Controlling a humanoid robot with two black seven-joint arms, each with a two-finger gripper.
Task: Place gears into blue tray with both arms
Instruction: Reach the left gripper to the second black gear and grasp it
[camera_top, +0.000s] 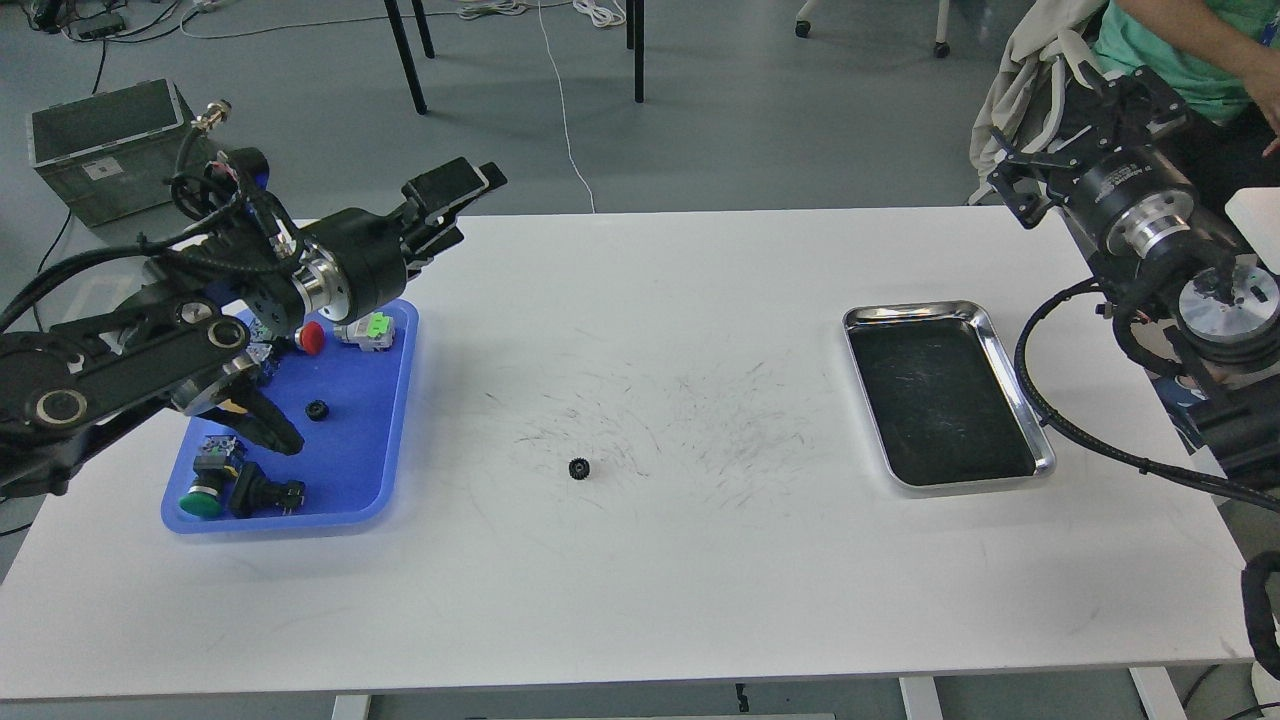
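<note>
One small black gear (579, 467) lies alone on the white table (640, 600), near its middle. A second gear (317, 409) rests inside the blue tray (396, 430) at the left, among push-button switches. My left gripper (450, 212) hangs above the table's back left, beyond the tray's far corner, pointing right; its fingers look spread, open and empty. My right gripper (1065, 135) is raised past the table's far right corner, dark against a chair, and its fingers cannot be told apart. Both grippers are far from the loose gear.
An empty steel tray (1040, 462) with a dark bottom sits at the right. Red (312, 337), green (200, 500) and other switches fill the blue tray. A person on a chair (1030, 90) is at the back right; a grey box (90, 140) stands back left.
</note>
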